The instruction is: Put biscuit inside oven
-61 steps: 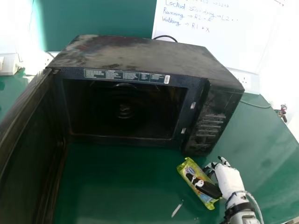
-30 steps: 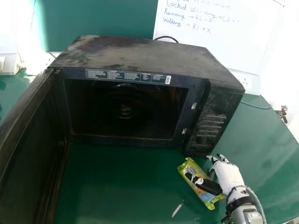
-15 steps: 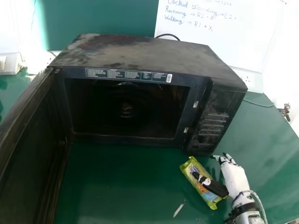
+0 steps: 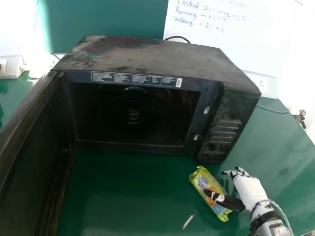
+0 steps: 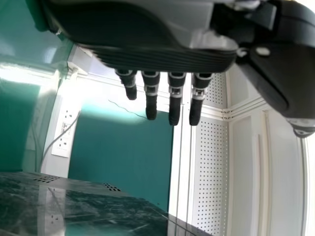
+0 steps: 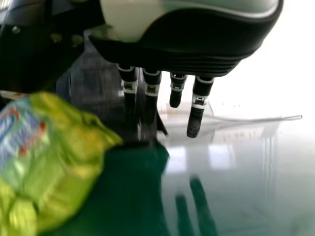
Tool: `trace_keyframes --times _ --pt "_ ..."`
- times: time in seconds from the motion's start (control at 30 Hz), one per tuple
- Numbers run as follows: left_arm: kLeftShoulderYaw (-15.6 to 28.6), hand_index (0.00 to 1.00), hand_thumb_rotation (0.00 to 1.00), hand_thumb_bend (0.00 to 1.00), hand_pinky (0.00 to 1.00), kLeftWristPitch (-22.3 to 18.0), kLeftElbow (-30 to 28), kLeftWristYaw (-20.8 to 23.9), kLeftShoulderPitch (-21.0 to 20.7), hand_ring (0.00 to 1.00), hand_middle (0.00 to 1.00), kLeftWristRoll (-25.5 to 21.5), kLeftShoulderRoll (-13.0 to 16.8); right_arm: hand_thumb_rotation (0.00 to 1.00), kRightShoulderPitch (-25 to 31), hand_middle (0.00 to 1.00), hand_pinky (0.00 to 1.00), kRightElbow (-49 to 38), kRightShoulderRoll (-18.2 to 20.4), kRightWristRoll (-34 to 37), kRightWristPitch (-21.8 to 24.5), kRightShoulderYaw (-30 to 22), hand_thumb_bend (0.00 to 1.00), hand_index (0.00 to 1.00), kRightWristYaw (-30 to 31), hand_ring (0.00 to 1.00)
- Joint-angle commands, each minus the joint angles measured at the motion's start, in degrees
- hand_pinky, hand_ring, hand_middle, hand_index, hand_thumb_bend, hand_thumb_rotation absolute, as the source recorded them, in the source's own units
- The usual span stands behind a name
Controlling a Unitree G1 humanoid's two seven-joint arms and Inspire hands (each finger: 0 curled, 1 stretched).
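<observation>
My left hand [image 5: 147, 51] hangs, fingers straight, in its wrist view; my right hand [image 4: 250, 189] is spread, thumb across the biscuit [image 4: 202, 181] on the table [image 4: 123, 196]. Beyond, the oven [image 4: 157, 54] is open; gripping, lifting and loading remain

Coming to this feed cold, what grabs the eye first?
Most likely the big dark microwave oven, its door standing open at the left of the head view. Next, the bright yellow-green biscuit packet on the green table in front of the oven's right part, with the white-and-black right hand beside it, thumb over the wrapper.
</observation>
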Motion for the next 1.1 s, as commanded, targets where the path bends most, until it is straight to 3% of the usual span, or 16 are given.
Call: trace_keyframes --times 0.0,0.37,0.73,1.07 --pt "-0.1 0.88 0.94 0.96 0.97 -0.4 -0.8 0.4 0.5 0.91 0.9 0.5 -0.1 0.67 1.2 0.89 0.74 -2.3 -1.7 -0.5 0.5 0.1 1.0 0.87 3.1 0.87" --pt "-0.6 0.88 0.93 0.96 0.97 -0.5 -1.1 0.3 0.6 0.92 0.9 0.5 -0.3 0.69 1.1 0.9 0.74 -6.5 -4.8 0.2 1.3 -1.1 1.0 0.89 12.8 0.88" --pt "-0.4 0.89 0.94 0.96 0.97 -0.8 -1.2 0.2 0.7 0.92 0.9 0.5 -0.3 0.68 0.8 0.91 0.73 -4.1 -3.8 -1.5 0.8 1.0 1.0 0.89 11.5 0.88" --pt "-0.6 0.89 0.94 0.95 0.97 -1.4 -2.4 0.0 1.7 0.91 0.9 0.6 -0.6 0.7 0.6 0.88 0.74 -4.6 -2.7 -10.0 4.1 4.4 1.0 0.86 8.3 0.86"
